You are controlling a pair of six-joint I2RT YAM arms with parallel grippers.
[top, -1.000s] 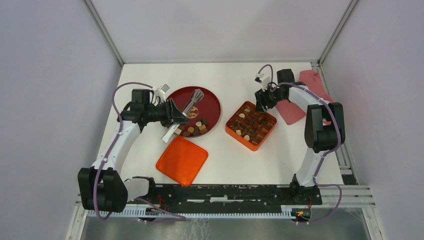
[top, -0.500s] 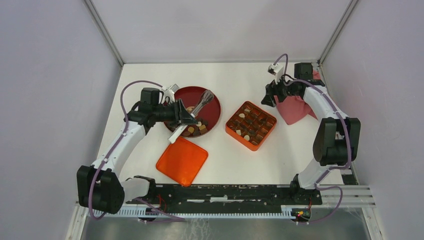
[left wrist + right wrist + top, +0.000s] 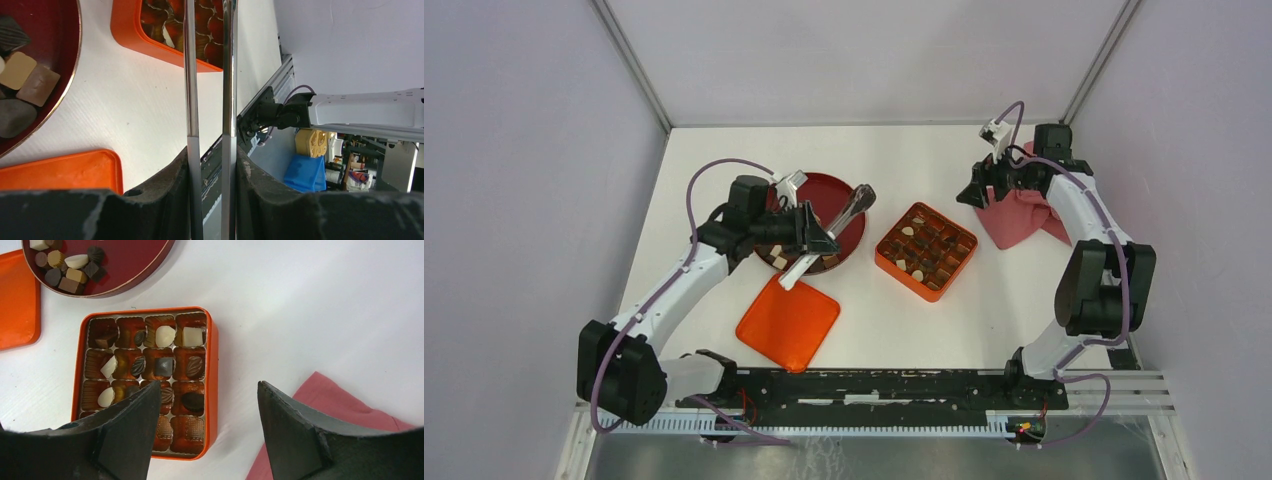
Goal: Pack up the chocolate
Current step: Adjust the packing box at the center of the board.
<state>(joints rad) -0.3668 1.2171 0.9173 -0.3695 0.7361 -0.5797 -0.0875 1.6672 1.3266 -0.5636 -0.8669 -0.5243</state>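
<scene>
From above, the left gripper (image 3: 809, 230) clamps the tongs (image 3: 849, 205), angled across the red plate (image 3: 824, 185) toward the orange box (image 3: 904, 280) mid-worktop, probably to ferry a piece; whether the tips carry one I cannot tell. The right gripper (image 3: 984, 190) hangs over the pink cloth (image 3: 1019, 222) near the far right corner, out of the way. Left wrist: both tong arms are squeezed between the fingers (image 3: 170, 200). Right wrist: jaws wide and empty; chocolate (image 3: 70, 270) lies on the plate, with more in the box cells
</scene>
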